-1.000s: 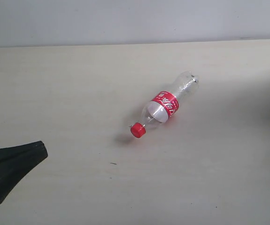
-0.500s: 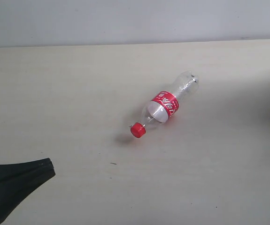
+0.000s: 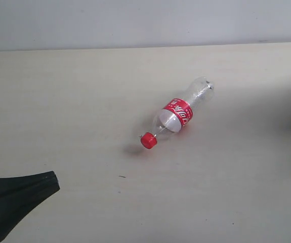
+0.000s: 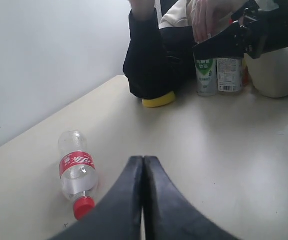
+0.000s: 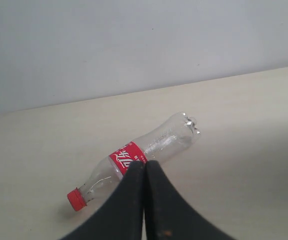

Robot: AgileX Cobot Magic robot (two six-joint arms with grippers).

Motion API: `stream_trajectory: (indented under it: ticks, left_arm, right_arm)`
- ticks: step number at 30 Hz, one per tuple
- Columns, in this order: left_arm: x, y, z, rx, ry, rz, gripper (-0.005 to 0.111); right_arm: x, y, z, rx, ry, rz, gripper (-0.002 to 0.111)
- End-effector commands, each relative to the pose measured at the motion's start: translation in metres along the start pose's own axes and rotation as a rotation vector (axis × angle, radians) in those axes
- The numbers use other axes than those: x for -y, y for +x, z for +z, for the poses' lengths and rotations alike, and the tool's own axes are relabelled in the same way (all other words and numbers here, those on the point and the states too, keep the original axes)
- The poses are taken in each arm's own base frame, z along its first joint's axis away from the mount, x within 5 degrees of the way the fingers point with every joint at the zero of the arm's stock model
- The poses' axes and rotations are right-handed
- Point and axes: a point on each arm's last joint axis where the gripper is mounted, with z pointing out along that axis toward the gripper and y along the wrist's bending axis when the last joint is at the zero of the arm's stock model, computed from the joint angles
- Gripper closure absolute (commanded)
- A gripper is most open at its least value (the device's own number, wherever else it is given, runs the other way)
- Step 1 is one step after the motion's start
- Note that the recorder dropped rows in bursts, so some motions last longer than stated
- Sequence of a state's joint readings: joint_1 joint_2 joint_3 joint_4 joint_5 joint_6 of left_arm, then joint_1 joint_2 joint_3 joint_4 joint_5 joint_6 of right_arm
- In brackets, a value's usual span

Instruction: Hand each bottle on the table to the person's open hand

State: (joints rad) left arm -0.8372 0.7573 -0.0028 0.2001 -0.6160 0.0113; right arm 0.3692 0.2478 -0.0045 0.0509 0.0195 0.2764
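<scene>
From outside, my left tool point(image 3: 49, 183) sits low at 8 o'clock, pointing toward 2 o'clock. The pale tabletop point(image 3: 74, 101) runs back to a grey wall point(image 3: 145, 20). The clear red-labelled bottle point(image 3: 178, 116) lies on its side, well apart from the tool, cap toward 7 o'clock. My left wrist camera shows that tool's fingers pressed together, empty, with the bottle near. My right tool point(image 5: 145, 164) is likewise closed and empty, the bottle just beyond its tips.

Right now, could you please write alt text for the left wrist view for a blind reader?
A clear red-labelled bottle lies on its side on the beige table beside the shut left gripper. Beyond, two white-green bottles stand near a person in black.
</scene>
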Motion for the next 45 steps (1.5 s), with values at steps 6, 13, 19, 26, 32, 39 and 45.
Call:
stream_trajectory:
  ticks: [6,13,19,26,32,39,45]
  left_arm:
    - [0.0,0.001,-0.001,-0.004,0.001,-0.009,0.107]
    - [0.0,0.001,-0.001,-0.004,0.001,-0.009,0.107]
    - [0.0,0.001,-0.001,-0.004,0.001,-0.009,0.107]
    - [-0.001,0.001,-0.001,-0.005,-0.013,-0.007,0.107]
    - [-0.035,-0.03,0.012,0.034,-0.315,-0.095,0.107]
    - [-0.045,-0.064,0.076,-0.23,-0.25,-0.156,0.095]
    - [-0.049,-0.054,0.122,-0.365,-0.238,-0.167,0.048]
  right_arm:
    - [0.001,0.001,0.0,0.002,0.003,-0.004,0.108]
    - [0.001,0.001,0.0,0.002,0.003,-0.006,0.108]
    - [0.001,0.001,0.0,0.002,0.003,-0.006,0.108]
    - [0.001,0.001,0.0,0.002,0.003,-0.006,0.108]
    - [0.001,0.001,0.0,0.002,0.003,-0.006,0.108]
    - [0.001,0.001,0.0,0.002,0.003,-0.006,0.108]
    - [0.001,0.001,0.0,0.002,0.003,-0.006,0.108]
